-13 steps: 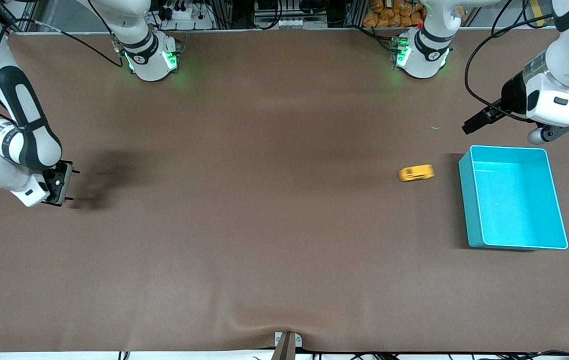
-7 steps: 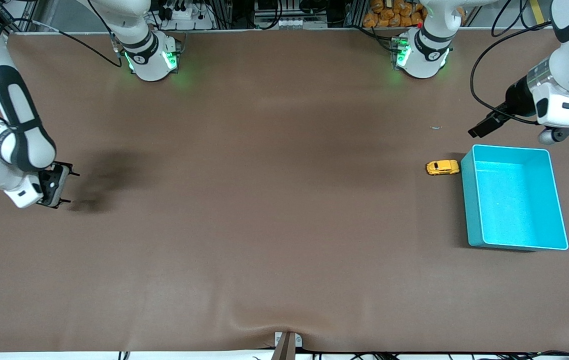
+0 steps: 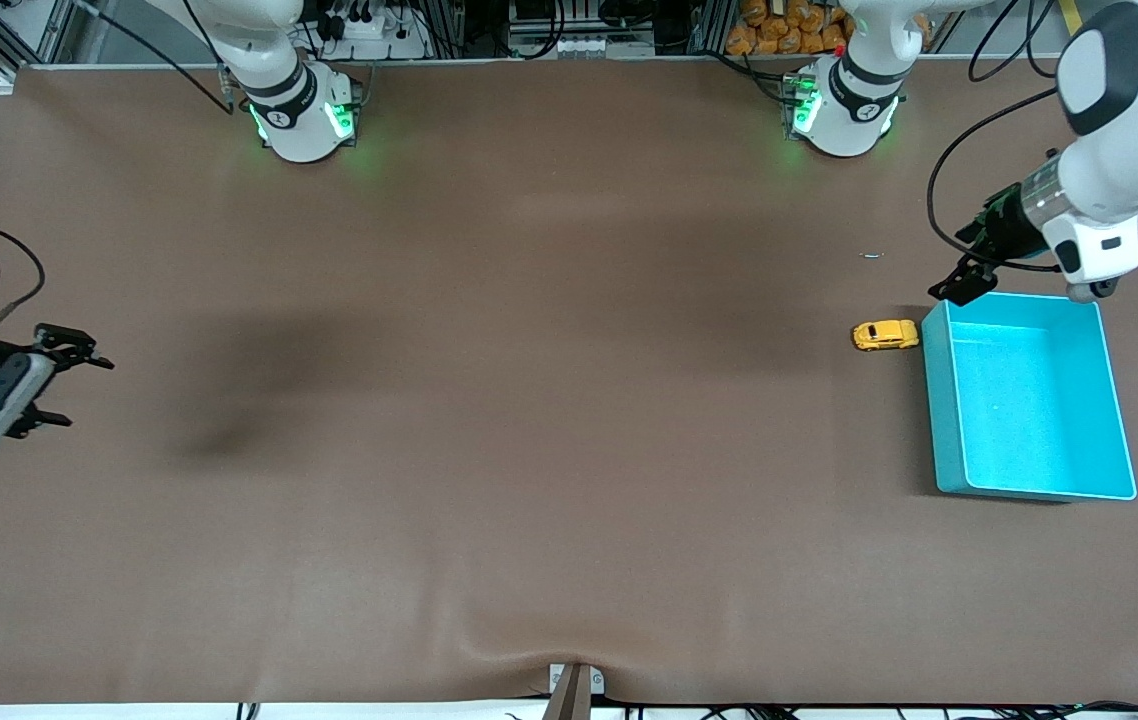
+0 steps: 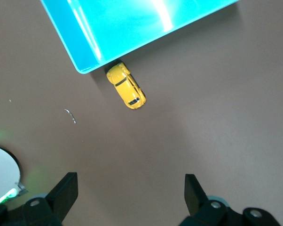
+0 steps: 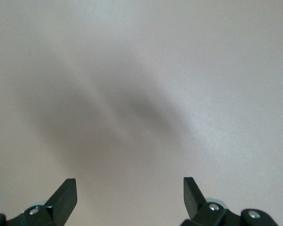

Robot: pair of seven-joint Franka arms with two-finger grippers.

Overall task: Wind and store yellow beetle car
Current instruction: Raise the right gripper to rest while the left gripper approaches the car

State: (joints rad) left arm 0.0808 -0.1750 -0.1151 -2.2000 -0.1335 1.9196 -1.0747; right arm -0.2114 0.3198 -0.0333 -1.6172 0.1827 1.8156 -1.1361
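Note:
The yellow beetle car point(image 3: 885, 335) stands on the brown table, its end against the outer wall of the teal bin point(image 3: 941, 400), near the bin's corner nearest the left arm's base. In the left wrist view the car point(image 4: 126, 86) sits by the bin's corner point(image 4: 87, 63). My left gripper point(image 3: 959, 283) is open and empty, up in the air over that corner of the bin; its fingers show wide apart in its wrist view point(image 4: 130, 193). My right gripper point(image 3: 87, 393) is open and empty at the right arm's end of the table, over bare table point(image 5: 129, 193).
The bin holds nothing that I can see. A tiny pale scrap point(image 3: 872, 255) lies on the table between the car and the left arm's base point(image 3: 844, 100). The right arm's base point(image 3: 299, 110) stands along the same edge.
The car rolled toward the bin and stopped against its wall. My left gripper swung down toward the bin's corner. My right gripper drew back toward the table's end and turned.

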